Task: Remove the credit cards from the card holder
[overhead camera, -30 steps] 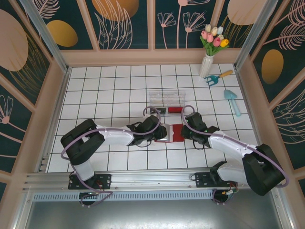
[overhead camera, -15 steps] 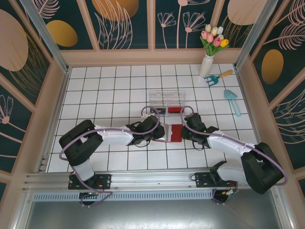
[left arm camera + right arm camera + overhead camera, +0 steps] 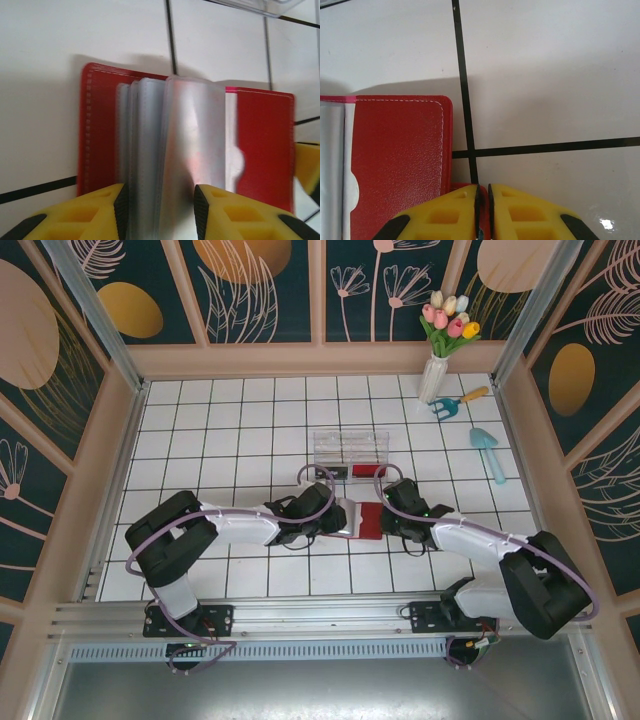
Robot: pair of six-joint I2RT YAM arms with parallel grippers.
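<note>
The red card holder (image 3: 369, 522) lies open on the white tiles between my two grippers. In the left wrist view its clear plastic sleeves (image 3: 170, 135) stand up in a bundle between the red covers (image 3: 262, 145). My left gripper (image 3: 159, 200) is part open over that bundle, not clamped on it. In the right wrist view the right red cover (image 3: 395, 155) lies flat, and my right gripper (image 3: 482, 192) is pinched on a thin red tab at the cover's edge. From above, the left gripper (image 3: 343, 519) and right gripper (image 3: 389, 514) flank the holder. I can make out no card.
A clear plastic box (image 3: 350, 449) with black and red items stands just behind the holder. A vase of tulips (image 3: 437, 365), a small garden fork (image 3: 455, 401) and a blue trowel (image 3: 489, 454) sit at the back right. Walls enclose the tiled floor.
My right gripper has shifted left toward the holder, and the red cover on its side looks narrower from above. The left arm has hardly moved.
</note>
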